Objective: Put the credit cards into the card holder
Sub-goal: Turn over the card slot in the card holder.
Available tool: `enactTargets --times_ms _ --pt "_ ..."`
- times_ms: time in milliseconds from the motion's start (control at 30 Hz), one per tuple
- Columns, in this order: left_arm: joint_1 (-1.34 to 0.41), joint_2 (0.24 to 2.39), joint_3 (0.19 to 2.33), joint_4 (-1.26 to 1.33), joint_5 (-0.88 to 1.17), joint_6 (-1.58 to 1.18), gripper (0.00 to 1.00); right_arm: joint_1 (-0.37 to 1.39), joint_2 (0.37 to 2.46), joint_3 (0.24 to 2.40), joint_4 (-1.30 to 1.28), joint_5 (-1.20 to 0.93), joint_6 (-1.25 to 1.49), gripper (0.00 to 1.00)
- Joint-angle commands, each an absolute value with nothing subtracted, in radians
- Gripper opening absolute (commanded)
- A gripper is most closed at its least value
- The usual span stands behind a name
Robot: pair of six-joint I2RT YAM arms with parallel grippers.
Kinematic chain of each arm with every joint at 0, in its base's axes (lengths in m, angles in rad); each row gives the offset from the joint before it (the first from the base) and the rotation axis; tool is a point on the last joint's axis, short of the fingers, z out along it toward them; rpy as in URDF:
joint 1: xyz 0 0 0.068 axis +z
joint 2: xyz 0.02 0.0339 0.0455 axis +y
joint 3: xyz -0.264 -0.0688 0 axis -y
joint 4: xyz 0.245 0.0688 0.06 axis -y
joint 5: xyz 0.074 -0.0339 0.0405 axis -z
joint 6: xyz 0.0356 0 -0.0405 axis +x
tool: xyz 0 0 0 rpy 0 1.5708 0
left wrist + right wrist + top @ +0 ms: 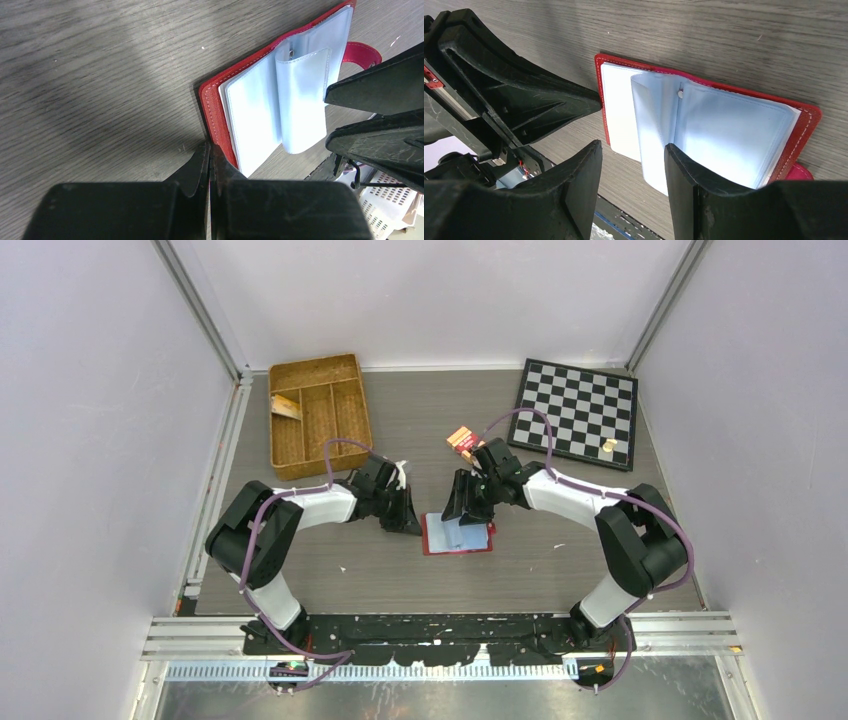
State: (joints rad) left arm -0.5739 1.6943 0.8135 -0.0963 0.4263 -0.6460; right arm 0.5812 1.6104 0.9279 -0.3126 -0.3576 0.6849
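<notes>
The card holder (pixel 458 535) lies open on the table, red cover down, clear bluish sleeves up. It also shows in the left wrist view (pixel 260 115) and the right wrist view (pixel 724 125). My left gripper (pixel 408 518) is shut, its tips (pixel 211 149) at the holder's left red edge. My right gripper (pixel 470 508) is open (pixel 633 150) over the holder; one finger (pixel 684 170) is against a loose sleeve. Neither gripper holds a card. A tan flat card-like piece (pixel 286 406) lies in the wicker tray.
A brown wicker divided tray (pixel 330 368) stands at the back left. A chessboard (pixel 578 405) lies at the back right with a small tan piece (pixel 609 445) on it. An orange-and-red banded pack (pixel 463 440) lies just behind my right gripper.
</notes>
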Motion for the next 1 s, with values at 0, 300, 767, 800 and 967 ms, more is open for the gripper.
enactTargets --times_ms 0,300,767,800,967 --pt "-0.575 1.717 0.804 -0.118 0.372 -0.614 0.00 0.586 1.568 0.935 -0.278 -0.360 0.696 0.54" --pt "-0.574 1.712 0.800 -0.114 0.370 -0.614 0.00 0.587 1.565 0.920 -0.284 -0.324 0.701 0.54" --pt "-0.575 1.620 0.803 -0.168 0.316 -0.592 0.08 0.587 1.504 0.955 -0.548 -0.017 0.602 0.52" --pt "-0.575 1.601 0.810 -0.185 0.307 -0.585 0.12 0.585 1.499 0.963 -0.558 -0.008 0.597 0.52" --pt "-0.572 1.521 0.877 -0.329 0.232 -0.523 0.36 0.574 1.478 0.997 -0.589 -0.003 0.557 0.57"
